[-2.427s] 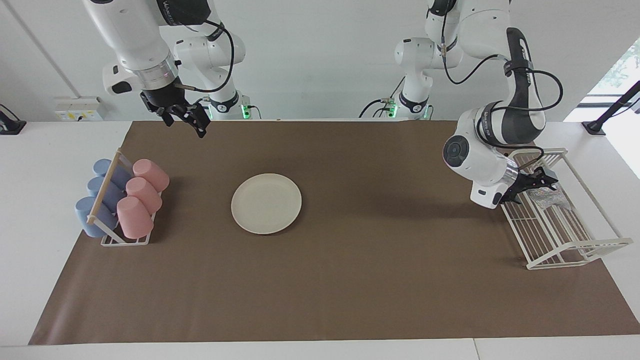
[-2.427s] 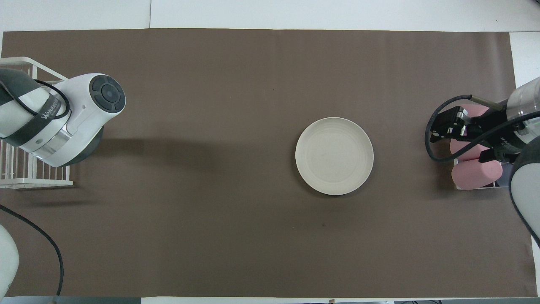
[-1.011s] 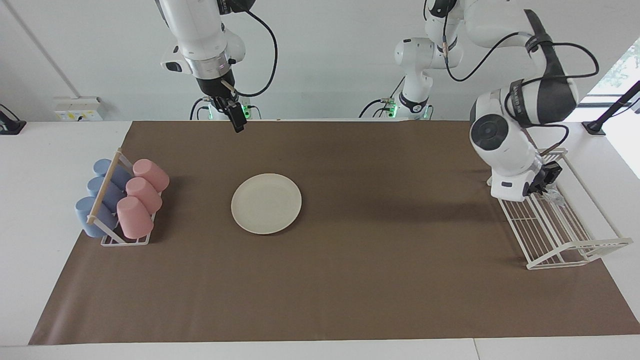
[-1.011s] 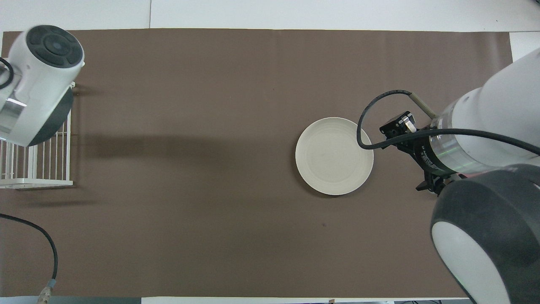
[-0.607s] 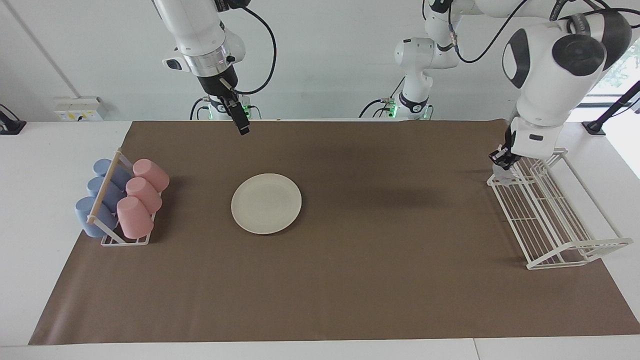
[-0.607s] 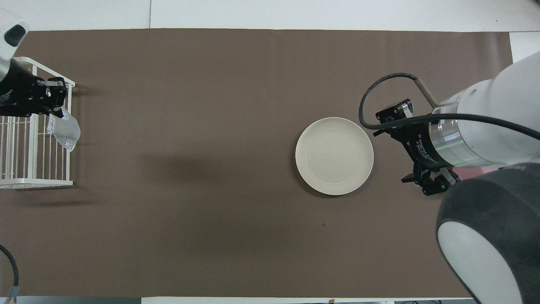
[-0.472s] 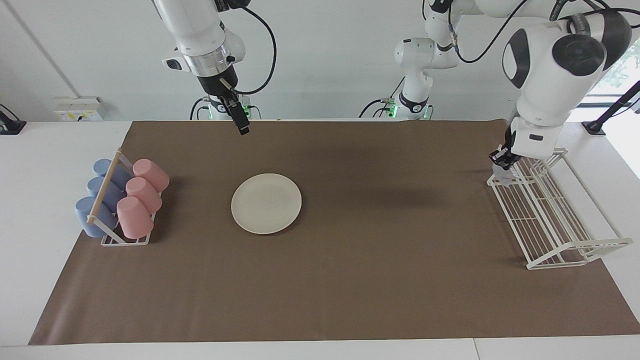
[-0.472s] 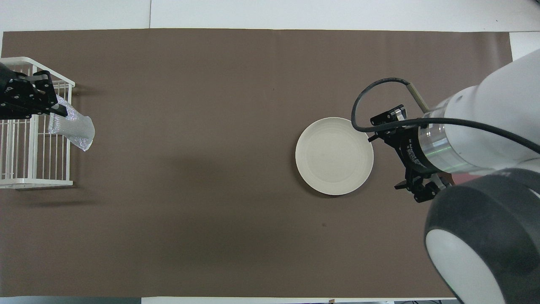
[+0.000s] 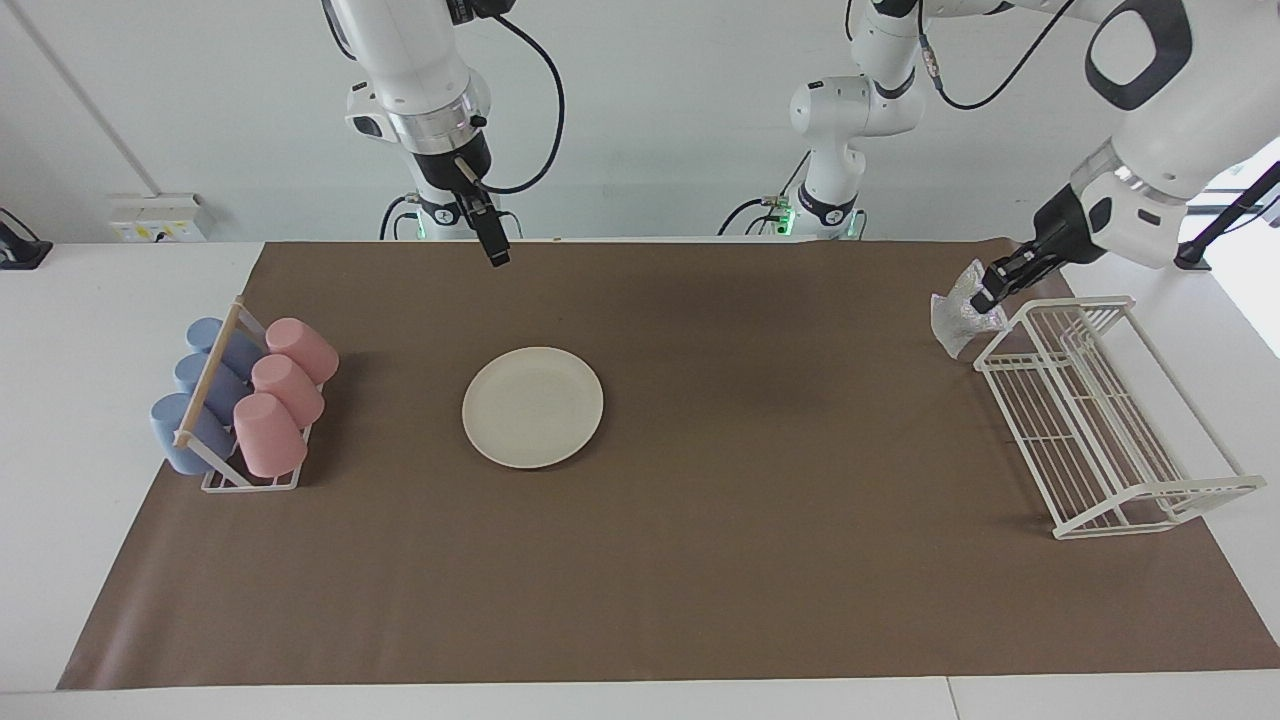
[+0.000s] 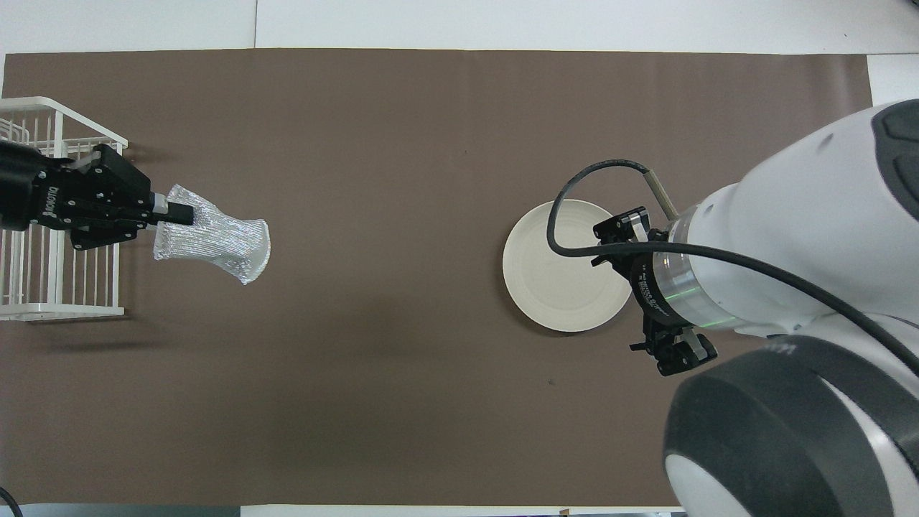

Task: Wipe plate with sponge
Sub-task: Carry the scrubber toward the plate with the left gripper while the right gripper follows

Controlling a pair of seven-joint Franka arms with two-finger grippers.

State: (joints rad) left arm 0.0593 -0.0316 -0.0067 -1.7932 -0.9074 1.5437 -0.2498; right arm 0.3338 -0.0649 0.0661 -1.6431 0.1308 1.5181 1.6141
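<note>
The cream-white plate [image 9: 532,407] lies flat on the brown mat, toward the right arm's end; it also shows in the overhead view [image 10: 556,269], partly covered by the right arm. My left gripper [image 9: 987,295] is shut on one edge of the silvery foil-like sponge [image 9: 957,314] and holds it in the air over the mat, just beside the wire rack. In the overhead view the left gripper [image 10: 174,213] points toward the plate and the sponge [image 10: 215,240] hangs from it. My right gripper [image 9: 496,251] hangs high over the plate.
A white wire rack [image 9: 1110,440] stands at the left arm's end of the mat; it also shows in the overhead view [image 10: 43,287]. A rack of pink and blue cups [image 9: 245,400] stands at the right arm's end, beside the plate.
My left gripper has lifted the sponge out of the wire rack and swung it out over the mat toward the plate. The right arm has shifted slightly toward the table's middle.
</note>
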